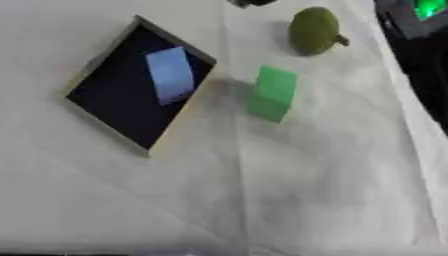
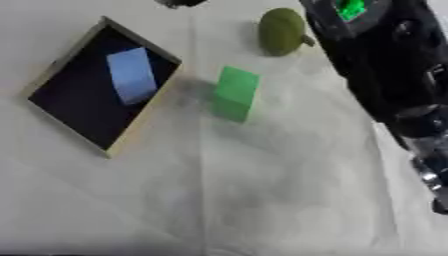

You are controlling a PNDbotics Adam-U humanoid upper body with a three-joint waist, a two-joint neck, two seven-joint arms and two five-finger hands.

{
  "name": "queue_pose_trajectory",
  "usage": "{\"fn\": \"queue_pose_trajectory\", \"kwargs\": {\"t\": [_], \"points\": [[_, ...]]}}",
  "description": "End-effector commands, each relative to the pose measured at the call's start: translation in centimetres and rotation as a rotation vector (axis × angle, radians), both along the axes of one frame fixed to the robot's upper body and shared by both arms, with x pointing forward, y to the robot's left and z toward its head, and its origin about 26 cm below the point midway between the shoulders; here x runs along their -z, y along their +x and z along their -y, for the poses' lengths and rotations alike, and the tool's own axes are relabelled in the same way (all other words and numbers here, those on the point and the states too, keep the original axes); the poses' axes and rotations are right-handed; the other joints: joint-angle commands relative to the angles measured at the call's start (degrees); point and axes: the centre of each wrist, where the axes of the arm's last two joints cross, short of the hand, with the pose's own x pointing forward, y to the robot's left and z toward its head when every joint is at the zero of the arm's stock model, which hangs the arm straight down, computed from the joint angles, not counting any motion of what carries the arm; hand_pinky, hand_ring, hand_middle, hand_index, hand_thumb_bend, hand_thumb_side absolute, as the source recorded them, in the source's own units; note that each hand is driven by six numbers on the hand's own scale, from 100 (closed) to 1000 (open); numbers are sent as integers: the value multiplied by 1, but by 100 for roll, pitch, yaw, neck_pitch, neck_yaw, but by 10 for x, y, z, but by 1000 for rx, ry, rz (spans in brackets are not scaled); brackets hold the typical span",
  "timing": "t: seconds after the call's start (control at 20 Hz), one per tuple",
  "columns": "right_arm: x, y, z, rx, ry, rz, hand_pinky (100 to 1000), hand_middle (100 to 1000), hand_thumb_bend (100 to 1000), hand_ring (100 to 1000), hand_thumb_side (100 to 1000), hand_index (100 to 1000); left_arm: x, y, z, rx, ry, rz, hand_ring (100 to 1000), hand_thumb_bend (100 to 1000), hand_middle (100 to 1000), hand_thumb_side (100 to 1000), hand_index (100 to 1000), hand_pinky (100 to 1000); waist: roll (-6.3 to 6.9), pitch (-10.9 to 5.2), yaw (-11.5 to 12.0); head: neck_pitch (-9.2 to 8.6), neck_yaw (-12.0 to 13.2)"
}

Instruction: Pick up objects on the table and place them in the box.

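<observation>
Near edge: bare white cloth (image 1: 306, 200) fills the part of your table closest to the camera, creased, with nothing lying on it.
Right arm: your black arm (image 2: 385, 75) with silver joints runs down the right side of the right eye view, from the upper edge toward the lower right; a green light (image 2: 350, 7) glows on it near the top.
Right hand: you cannot tell whether it is released, clenched or grasping; no fingers can be made out on that arm.
Left hand: it shows in neither view.
Green block (image 1: 273, 92): it lies on the cloth just right of the box, apart from your arm, which passes well to its right.
Box (image 1: 92, 65): a shallow tray with a pale wooden rim and dark floor, set askew at upper left.
Blue block (image 1: 171, 75): it lies inside the box, toward its far right side.
Olive fruit (image 1: 313, 30): a rounded olive-green thing with a short stem, beyond the green block and near your arm, not touching it.
Far edge: a small dark thing (image 1: 252, 2) is cut off at the top.
</observation>
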Motion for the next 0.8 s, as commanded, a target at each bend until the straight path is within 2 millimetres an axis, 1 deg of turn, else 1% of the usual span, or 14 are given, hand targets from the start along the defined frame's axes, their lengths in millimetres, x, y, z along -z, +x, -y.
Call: {"fn": "queue_pose_trajectory", "kwargs": {"t": [0.05,0.25,0.4,0.6,0.65,0.7,0.8], "points": [[-13,-20,12,2,24,34,917,806,100,965,319,881,-9,-3,-2,-6,26,25,788,317,787,770,823,757,65,-122,-13,3,41],[-6,-30,33,55,1,25,920,813,100,969,342,886,-8,-4,-5,-16,30,21,788,316,787,771,823,757,72,-118,-46,0,78],[6,-29,51,109,-55,9,922,818,100,972,352,889,-8,-4,-5,-19,31,20,788,315,786,772,823,757,71,-108,-62,-21,115],[25,-25,71,133,-132,0,923,821,103,974,381,891,-7,-4,-6,-24,31,17,788,313,786,775,823,757,83,-75,-68,-63,167],[29,-25,75,142,-143,1,924,823,146,976,360,894,-7,-4,-6,-24,31,16,787,313,786,776,823,757,87,-69,-70,-71,181],[33,-25,78,152,-154,0,925,823,122,977,392,895,-7,-5,-6,-25,30,15,788,312,787,777,823,757,92,-62,-74,-78,200],[40,-24,84,165,-174,-3,926,823,136,978,398,896,-7,-4,-6,-25,31,14,788,311,787,778,823,757,100,-48,-77,-86,224]]}}
